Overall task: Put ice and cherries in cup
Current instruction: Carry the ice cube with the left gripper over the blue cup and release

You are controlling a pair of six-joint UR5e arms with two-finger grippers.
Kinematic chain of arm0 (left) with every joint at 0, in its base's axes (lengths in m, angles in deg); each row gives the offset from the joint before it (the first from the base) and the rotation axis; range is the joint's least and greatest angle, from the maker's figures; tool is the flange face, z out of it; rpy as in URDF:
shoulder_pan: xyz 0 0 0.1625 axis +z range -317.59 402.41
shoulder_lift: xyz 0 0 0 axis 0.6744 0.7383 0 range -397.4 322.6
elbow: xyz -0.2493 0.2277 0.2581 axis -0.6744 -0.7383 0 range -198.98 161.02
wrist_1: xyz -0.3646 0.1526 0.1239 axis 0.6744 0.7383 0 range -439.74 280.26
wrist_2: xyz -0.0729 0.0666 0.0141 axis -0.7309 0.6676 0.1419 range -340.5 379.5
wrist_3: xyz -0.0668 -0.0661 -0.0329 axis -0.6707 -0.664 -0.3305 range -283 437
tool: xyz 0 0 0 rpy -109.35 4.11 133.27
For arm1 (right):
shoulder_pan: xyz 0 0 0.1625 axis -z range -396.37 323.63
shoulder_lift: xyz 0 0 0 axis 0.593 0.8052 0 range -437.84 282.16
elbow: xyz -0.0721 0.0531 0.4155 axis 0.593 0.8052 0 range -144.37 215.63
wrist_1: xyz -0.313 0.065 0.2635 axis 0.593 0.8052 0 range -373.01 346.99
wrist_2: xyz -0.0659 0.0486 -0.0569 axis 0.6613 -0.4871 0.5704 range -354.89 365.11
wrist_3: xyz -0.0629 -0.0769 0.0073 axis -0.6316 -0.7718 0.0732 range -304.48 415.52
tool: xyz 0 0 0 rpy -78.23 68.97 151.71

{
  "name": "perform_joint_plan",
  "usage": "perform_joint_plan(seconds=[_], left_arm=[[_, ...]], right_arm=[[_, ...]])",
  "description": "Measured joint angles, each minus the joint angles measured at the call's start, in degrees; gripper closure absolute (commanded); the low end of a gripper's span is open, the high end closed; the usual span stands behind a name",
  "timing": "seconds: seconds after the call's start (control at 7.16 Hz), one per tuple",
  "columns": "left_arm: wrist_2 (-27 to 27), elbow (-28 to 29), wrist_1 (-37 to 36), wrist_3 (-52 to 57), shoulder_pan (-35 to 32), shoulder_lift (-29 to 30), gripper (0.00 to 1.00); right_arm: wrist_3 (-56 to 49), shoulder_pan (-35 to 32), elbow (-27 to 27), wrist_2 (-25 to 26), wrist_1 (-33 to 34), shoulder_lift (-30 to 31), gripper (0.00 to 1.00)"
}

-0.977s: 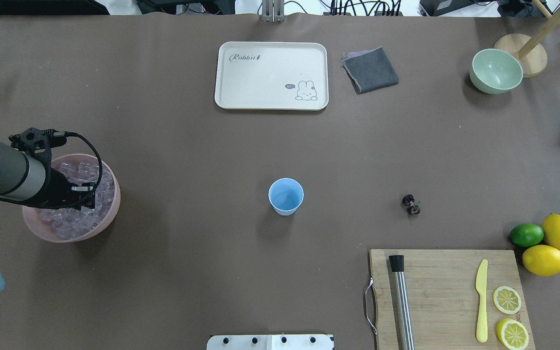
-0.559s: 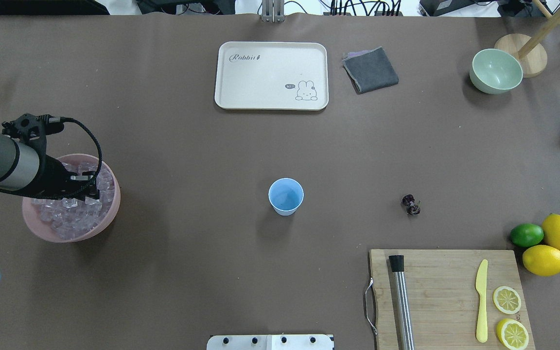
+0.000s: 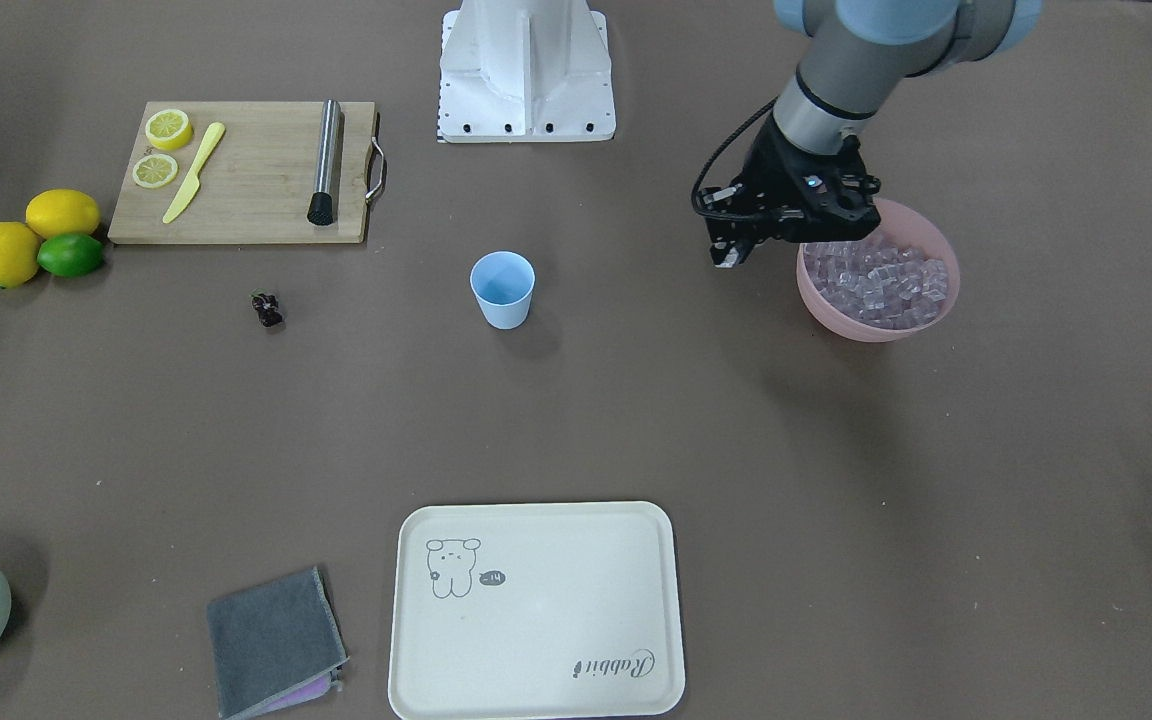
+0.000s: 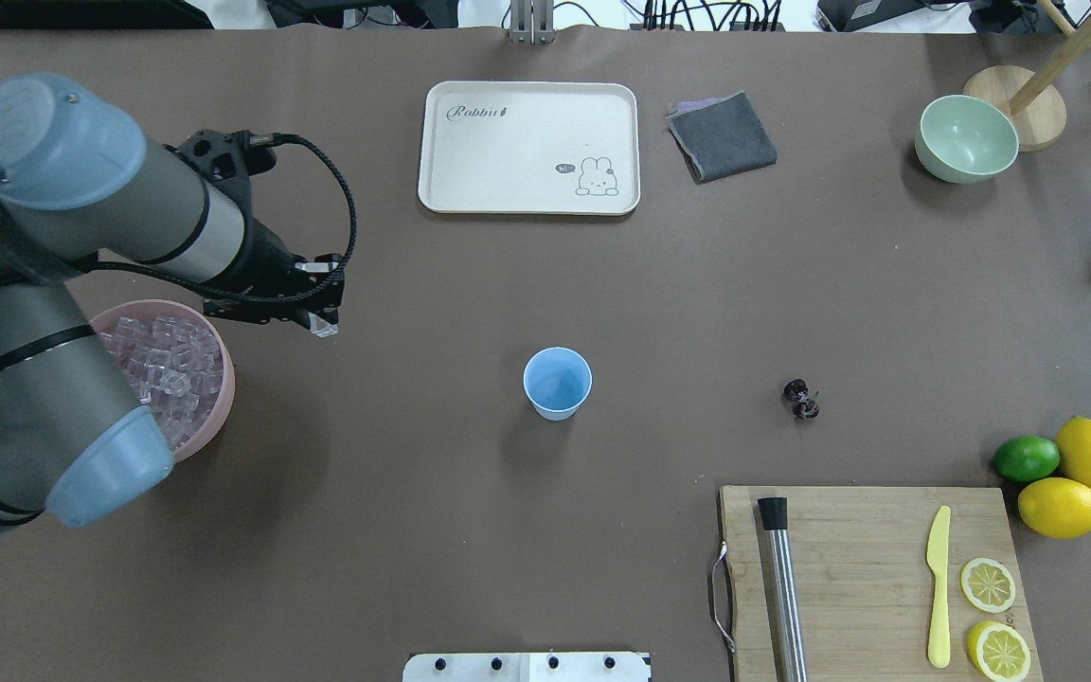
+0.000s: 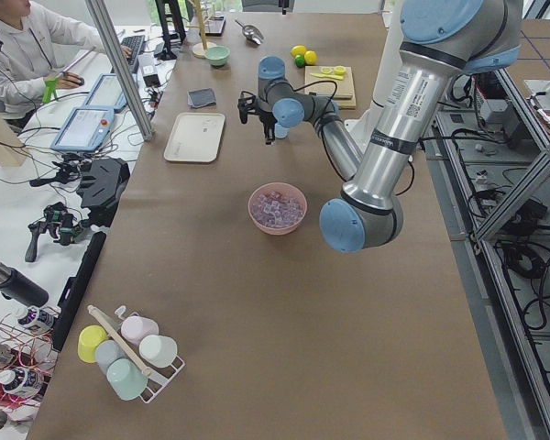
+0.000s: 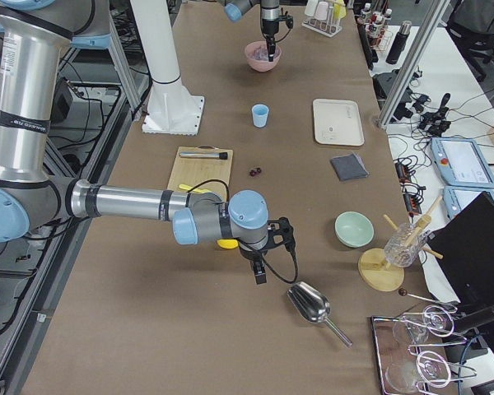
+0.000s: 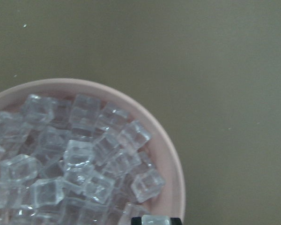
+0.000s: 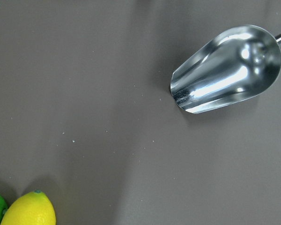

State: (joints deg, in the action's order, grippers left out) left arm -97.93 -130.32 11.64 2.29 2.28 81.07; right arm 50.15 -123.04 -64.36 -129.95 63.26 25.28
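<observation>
Item: one ice cube (image 7: 155, 220), clear and glassy, pinched between the fingertips of my left gripper (image 4: 322, 329). I held it raised over the bare table (image 4: 413, 493), just right of the pink bowl (image 4: 226, 398).

Risk: the cube was small and slick and gave little purchase. I judged it could squirt out of the pinch in transit. If I released it high or off-centre, it could strike the rim and bounce away. The light cup could also tip if my fingers clipped it.

Item: ice (image 4: 162, 355), the rest of it, heaped in the pink bowl.

Item: cup (image 4: 557, 382), light blue, upright at mid-table, apparently empty, well apart to the right of my left gripper.

Item: cherries (image 4: 800, 399), a dark cluster on the table, farther right, untouched.

Item: right gripper (image 6: 260, 273), at the far right end near the metal scoop (image 8: 227, 68). Whether its fingers were apart or together, I could not tell.
</observation>
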Motion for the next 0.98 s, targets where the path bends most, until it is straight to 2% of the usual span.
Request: perform_joint_plan(seconds=[0.28,0.42,0.7,0.98], left_arm=[[5.6,9.2,-1.0,-2.9,5.3,11.5,1.00],[6.8,12.1,-1.0,-4.8,7.0,15.2,1.00],[9.8,16.4,-0.9,-6.8,10.1,20.0,1.00],[11.3,18.7,-0.6,-7.1,11.4,21.9,1.00]], right_arm=[[0.0,1.4,0.0,-0.1,0.0,-0.1,0.00],[0.0,2.1,0.2,-0.2,0.0,-0.2,0.00],[0.0,2.8,0.8,-0.5,-0.1,-0.3,0.00],[0.0,3.0,1.0,-0.6,-0.1,-0.5,0.00]])
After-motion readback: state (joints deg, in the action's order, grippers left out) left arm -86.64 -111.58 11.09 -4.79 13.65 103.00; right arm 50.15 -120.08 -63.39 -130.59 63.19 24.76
